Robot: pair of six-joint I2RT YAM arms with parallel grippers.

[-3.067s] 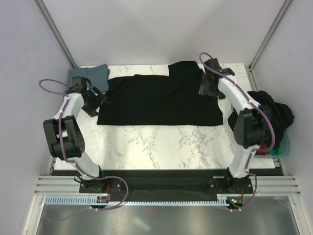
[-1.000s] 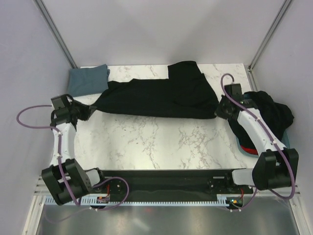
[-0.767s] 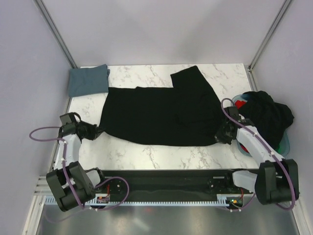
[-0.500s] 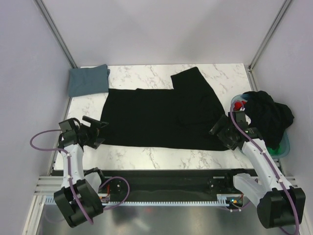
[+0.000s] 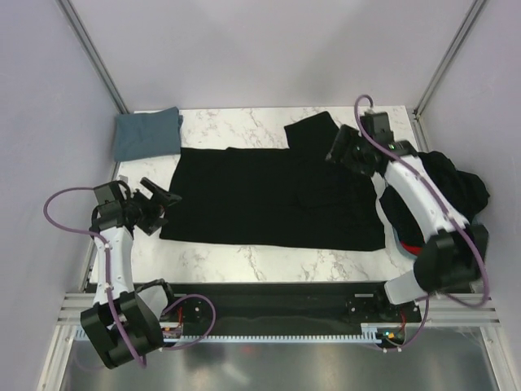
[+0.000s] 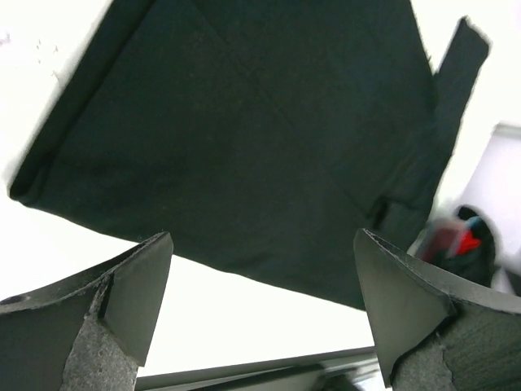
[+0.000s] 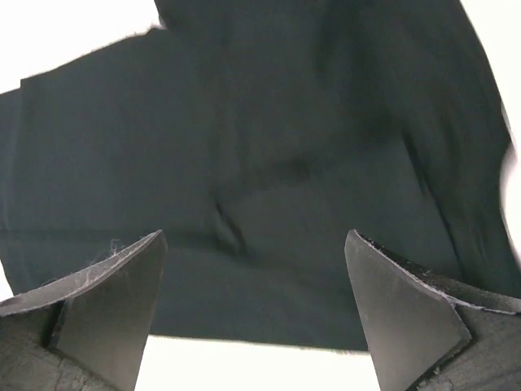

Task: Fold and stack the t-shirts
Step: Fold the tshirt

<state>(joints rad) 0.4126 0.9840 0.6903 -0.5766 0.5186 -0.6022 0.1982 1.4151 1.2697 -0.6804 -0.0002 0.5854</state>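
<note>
Status check, approx. a third of the way by my reckoning. One blue-grey shirt sits folded into a neat square at the upper left of the overhead frame, on the table; I take that as the start of the stack.

Big black t-shirt lies spread flat across the middle of the frame, w/ one sleeve poking up toward the upper right; its lower edge runs fairly straight; can't tell whether it's already doubled over once or just smoothed out. Either way it's far too wide to go on the stack, so more folds are needed.

Left pincer is at the left-middle of the frame, just beside the shirt's left edge, fingers spread wide, nothing in them; wrist view shows cloth ahead, not between the tips. Right pincer hangs over the sleeve area at upper right, also spread wide and empty; its wrist view shows black fabric below, w/ white table around its edges.

Left to do: fold the black one down, move it onto the blue-grey one, then deal w/ the heap of dark shirts at the right edge, a bit of red showing under it; none of those touched yet, as far as I can see.
</note>
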